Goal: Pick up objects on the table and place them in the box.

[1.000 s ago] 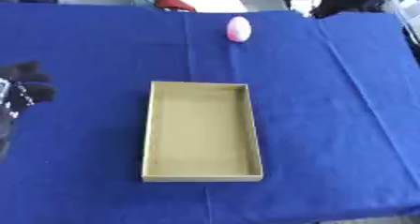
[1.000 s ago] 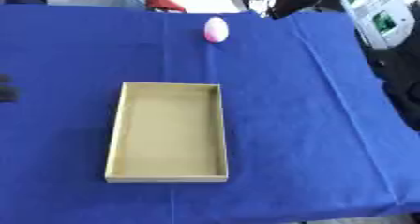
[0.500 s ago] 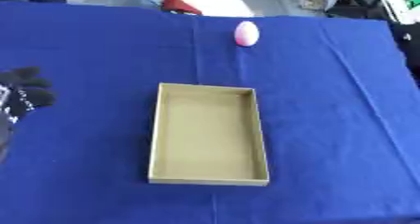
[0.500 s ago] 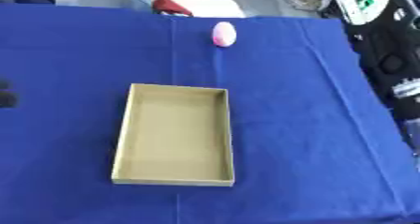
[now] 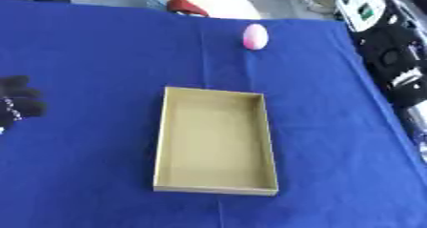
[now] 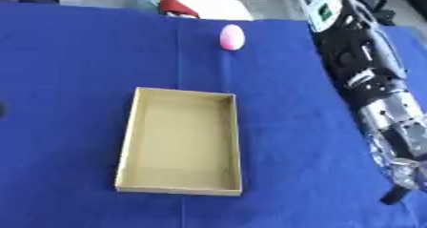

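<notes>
Left eye view: pink egg [image 5: 255, 36] sits at the table's [image 5: 100, 46] far side, well beyond the empty box [image 5: 215, 141]; left hand [image 5: 18, 102] at left edge, fingers mostly open, holding nothing. Right eye view: right arm [image 6: 375, 98] comes in along the right edge, its hand's fingers too unclear to judge; egg looks light, smooth, prone to roll, so best cupped around its middle.

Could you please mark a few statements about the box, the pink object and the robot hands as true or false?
1. The box is empty. True.
2. The pink egg-shaped object lies inside the box. False: it rests on the blue cloth beyond the box's far end.
3. The left robot hand holds the pink object. False: it holds nothing, at the left edge.
4. The right arm shows along the right side. True.
</notes>
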Controlling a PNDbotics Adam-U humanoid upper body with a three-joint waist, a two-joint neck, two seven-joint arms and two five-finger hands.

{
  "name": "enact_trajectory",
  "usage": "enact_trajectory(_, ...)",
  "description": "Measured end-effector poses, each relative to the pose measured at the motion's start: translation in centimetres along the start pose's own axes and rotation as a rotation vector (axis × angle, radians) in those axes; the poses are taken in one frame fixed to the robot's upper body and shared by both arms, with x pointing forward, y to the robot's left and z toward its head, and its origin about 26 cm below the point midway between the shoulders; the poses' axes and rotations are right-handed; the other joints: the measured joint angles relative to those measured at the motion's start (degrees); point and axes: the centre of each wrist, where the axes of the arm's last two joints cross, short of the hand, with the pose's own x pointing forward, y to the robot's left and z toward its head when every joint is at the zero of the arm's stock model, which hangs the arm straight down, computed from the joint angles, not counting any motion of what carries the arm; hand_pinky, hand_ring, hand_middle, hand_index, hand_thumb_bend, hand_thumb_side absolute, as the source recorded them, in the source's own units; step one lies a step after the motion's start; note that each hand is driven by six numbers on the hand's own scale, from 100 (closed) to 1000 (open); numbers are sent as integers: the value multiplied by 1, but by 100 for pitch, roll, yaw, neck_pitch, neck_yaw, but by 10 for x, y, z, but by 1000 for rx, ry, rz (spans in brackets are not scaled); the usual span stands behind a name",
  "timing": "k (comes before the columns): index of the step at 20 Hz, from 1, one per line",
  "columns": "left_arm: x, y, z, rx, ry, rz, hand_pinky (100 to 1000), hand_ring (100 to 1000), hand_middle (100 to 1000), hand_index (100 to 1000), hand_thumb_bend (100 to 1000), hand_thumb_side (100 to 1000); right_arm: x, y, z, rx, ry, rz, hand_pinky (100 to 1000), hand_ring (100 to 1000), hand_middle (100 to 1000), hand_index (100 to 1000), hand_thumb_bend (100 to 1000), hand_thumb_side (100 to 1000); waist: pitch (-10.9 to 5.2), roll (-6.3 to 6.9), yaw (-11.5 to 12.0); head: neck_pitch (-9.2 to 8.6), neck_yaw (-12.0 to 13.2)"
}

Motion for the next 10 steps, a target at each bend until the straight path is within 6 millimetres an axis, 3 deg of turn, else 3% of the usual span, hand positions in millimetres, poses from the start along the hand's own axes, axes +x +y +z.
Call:
enact_trajectory(4,1,-1,-1,-11,-9,4,729,662,646,825,100,824,-15,18,-3,2,73,-19,690,758,703,902,100,652,31,14,59,-50,-79)
enact_trajectory(10,1,-1,-1,-21,-13,4,730,662,647,826,100,830,-21,34,-6,22,124,0,700,766,726,904,100,605,81,39,68,-89,-112)
